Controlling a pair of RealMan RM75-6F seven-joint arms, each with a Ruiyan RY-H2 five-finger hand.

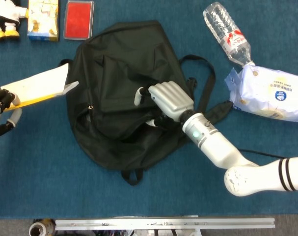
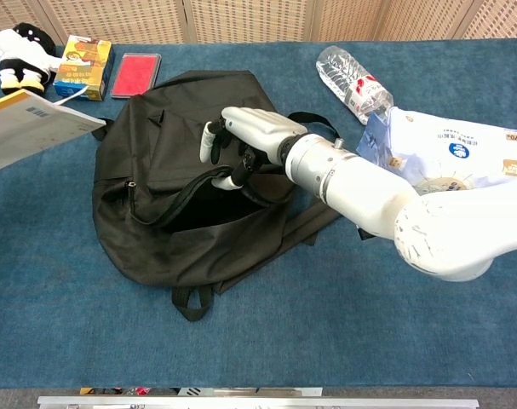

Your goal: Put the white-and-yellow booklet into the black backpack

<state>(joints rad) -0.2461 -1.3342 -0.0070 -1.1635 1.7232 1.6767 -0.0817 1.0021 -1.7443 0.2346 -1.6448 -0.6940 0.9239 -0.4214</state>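
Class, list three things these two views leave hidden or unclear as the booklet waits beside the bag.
- Inside the black fabric backpack: chest view shows only a dark opening.
- Left robot hand: cut off by head view's left edge, absent from chest view.
- White-and-yellow paper booklet: print too small.

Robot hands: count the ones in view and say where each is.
2. The right hand is on the black backpack, lifting the edge of its opening. The left hand, at the table's left edge, holds the white-and-yellow booklet.

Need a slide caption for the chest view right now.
Right robot hand lifts the black backpack opening while the booklet waits at left.
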